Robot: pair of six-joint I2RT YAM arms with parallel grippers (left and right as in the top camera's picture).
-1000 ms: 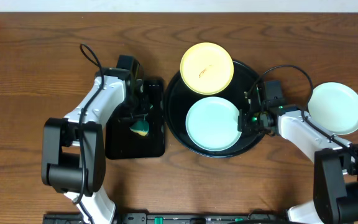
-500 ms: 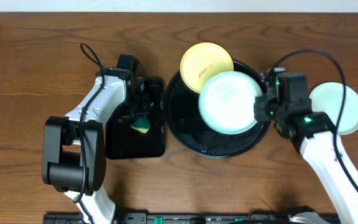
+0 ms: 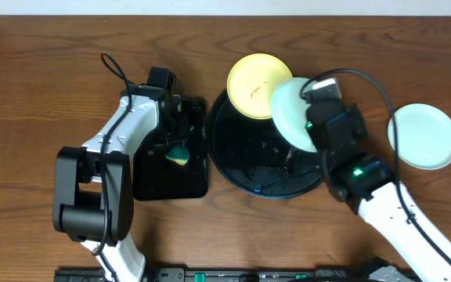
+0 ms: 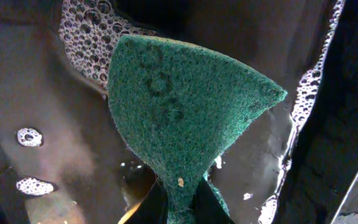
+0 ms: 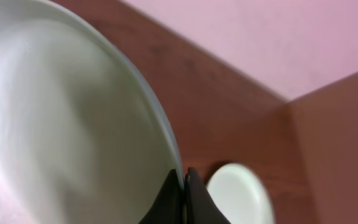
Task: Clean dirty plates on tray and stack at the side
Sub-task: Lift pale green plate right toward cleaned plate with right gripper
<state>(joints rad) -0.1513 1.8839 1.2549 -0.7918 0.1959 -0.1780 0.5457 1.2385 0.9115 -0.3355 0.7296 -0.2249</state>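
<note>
The round black tray (image 3: 245,160) holds a pale yellow plate (image 3: 255,84) with orange smears, leaning on its far rim. My right gripper (image 3: 313,125) is shut on the rim of a pale mint plate (image 3: 292,110) and holds it tilted on edge above the tray; it fills the left of the right wrist view (image 5: 61,124), pinched at the jaws (image 5: 184,186). Another mint plate (image 3: 423,135) lies on the table to the right and shows in the right wrist view (image 5: 238,193). My left gripper (image 4: 180,202) is shut on a green sponge (image 4: 179,106) over soapy water.
A smaller rectangular black tray (image 3: 159,184) with foamy water (image 4: 89,37) stands left of the round tray; the sponge (image 3: 177,157) shows in it from overhead. Bare wooden table (image 3: 45,86) lies all around. A dark bar runs along the front edge.
My right arm has lifted the mint plate off the tray and tipped it from flat to nearly on edge, swinging it toward the tray's far right. The left arm has barely moved.
</note>
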